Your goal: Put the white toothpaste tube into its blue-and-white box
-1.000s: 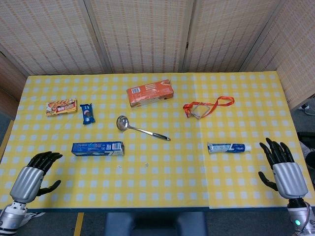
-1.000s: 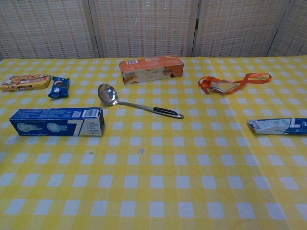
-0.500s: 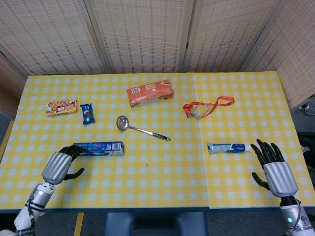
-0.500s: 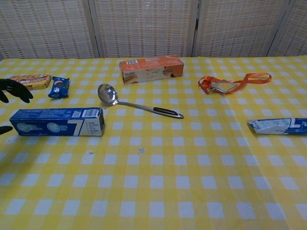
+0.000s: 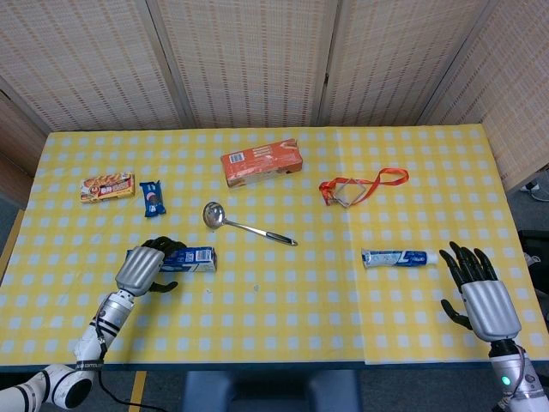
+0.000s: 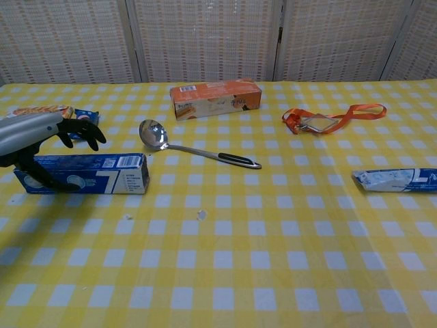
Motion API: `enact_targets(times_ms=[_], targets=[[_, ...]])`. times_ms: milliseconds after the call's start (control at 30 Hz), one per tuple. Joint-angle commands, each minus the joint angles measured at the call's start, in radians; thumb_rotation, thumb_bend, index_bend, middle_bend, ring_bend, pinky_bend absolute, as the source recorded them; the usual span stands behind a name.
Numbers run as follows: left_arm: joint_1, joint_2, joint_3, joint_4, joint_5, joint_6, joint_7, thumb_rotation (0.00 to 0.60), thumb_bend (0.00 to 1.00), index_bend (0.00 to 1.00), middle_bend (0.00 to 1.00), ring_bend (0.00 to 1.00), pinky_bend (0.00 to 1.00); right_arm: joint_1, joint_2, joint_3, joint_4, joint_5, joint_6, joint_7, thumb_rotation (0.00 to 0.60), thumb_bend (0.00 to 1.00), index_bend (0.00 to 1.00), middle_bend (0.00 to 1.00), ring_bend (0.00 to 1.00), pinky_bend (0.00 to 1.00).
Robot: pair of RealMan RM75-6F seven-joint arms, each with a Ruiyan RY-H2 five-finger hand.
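Observation:
The blue-and-white box (image 5: 193, 257) lies lengthwise on the left of the yellow checked table (image 5: 283, 326). My left hand (image 5: 141, 268) is over the box's left end. In the chest view that hand (image 6: 34, 133) has its fingers spread above the box (image 6: 102, 172) and its thumb in front, not clamped on it. The white toothpaste tube (image 5: 396, 257) lies flat on the right, its cap pointing right. My right hand (image 5: 482, 296) is open just right of the cap, apart from it. The chest view shows the tube (image 6: 399, 178) at its right edge but not the right hand.
A steel ladle (image 5: 244, 225) lies between box and tube. Behind it are an orange carton (image 5: 262, 163) and an orange lanyard with a badge (image 5: 360, 187). A snack pack (image 5: 107, 186) and a small blue packet (image 5: 152, 197) lie at the far left.
My left hand has moved from the table's front left corner up and right onto the box's left end. My right hand has shifted slightly; box and tube have not moved.

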Motion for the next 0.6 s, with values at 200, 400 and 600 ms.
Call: enact_targets(times_ms=[200, 400, 600], targets=[[-0.057, -0.067, -0.024, 0.114, -0.064, -0.063, -0.018, 0.600, 0.21, 0.28, 0.35, 0.25, 0.32, 0.003, 0.001, -0.002, 0.003, 0.009, -0.013, 0.004, 0.600, 0.33, 0.00, 0.00, 0.00, 0.00], [-0.076, -0.094, -0.015, 0.169, -0.079, -0.097, -0.063, 0.600, 0.21, 0.30, 0.35, 0.26, 0.32, 0.006, -0.001, 0.006, 0.007, 0.027, -0.019, 0.001, 0.600, 0.33, 0.00, 0.00, 0.00, 0.00], [-0.101, -0.149, -0.008, 0.241, -0.080, -0.116, -0.093, 0.600, 0.21, 0.32, 0.35, 0.28, 0.33, 0.009, -0.004, 0.006, 0.009, 0.036, -0.028, -0.005, 0.600, 0.33, 0.00, 0.00, 0.00, 0.00]])
